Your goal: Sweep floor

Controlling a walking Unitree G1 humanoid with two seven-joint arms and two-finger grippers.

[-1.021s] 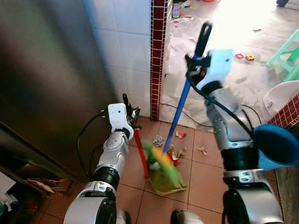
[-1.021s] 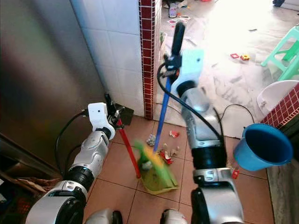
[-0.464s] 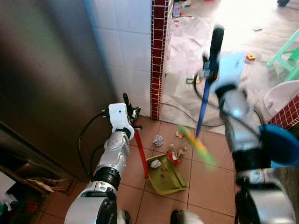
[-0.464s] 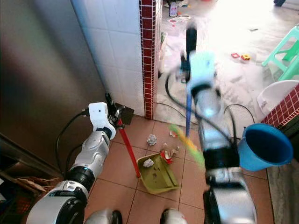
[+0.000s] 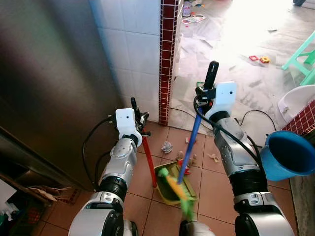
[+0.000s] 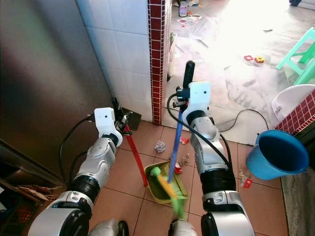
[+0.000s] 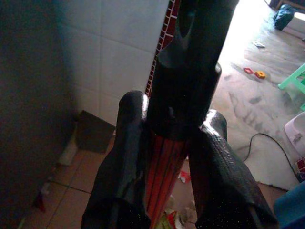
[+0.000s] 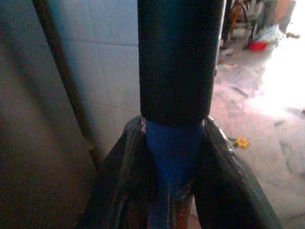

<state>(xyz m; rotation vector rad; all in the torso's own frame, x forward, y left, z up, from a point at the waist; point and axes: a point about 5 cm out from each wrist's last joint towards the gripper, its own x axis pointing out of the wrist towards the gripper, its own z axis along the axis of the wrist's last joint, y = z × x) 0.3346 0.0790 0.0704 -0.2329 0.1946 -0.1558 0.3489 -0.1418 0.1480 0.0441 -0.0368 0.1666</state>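
Layout around the dustpan (image 5: 173, 187)

Broom head (image 5: 178, 189) lies over the dustpan; 1 paper ball (image 5: 167, 147) and scraps (image 5: 187, 158) lie just beyond it, pillar (image 5: 166, 59) farther behind, bucket (image 5: 289, 155) well to its right.

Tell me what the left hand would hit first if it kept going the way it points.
Likely the white tiled wall by the red brick column: the left hand, shut on the red dustpan handle, points forward and slightly down. Depth is unclear.
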